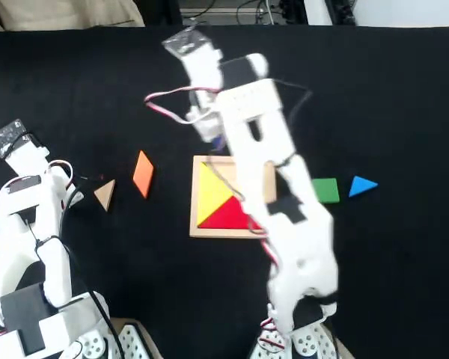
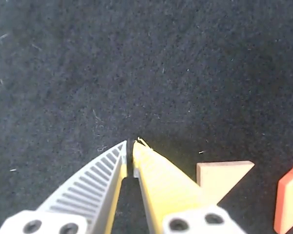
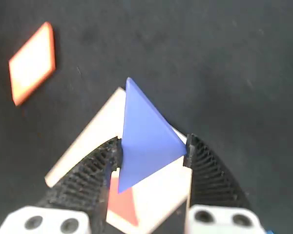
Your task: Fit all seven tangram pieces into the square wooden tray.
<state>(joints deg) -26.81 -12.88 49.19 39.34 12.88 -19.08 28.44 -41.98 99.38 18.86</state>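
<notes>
From above you lose the tray's (image 1: 195,198) right half under the right arm (image 1: 262,142); orange piece (image 2: 289,202) cut by the left wrist view's edge, tan triangle (image 2: 225,170) partly behind a finger (image 2: 161,185), red piece (image 3: 124,204) partly behind the blue triangle (image 3: 144,139).

Overhead and right wrist, shared tray (image 1: 194,196)

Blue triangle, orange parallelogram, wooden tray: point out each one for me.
blue triangle (image 3: 146,141): right wrist view, middle of its flat face.
orange parallelogram (image 1: 143,173): high view, centre of its top.
wooden tray (image 1: 194,202): high view, bare left rim.
</notes>
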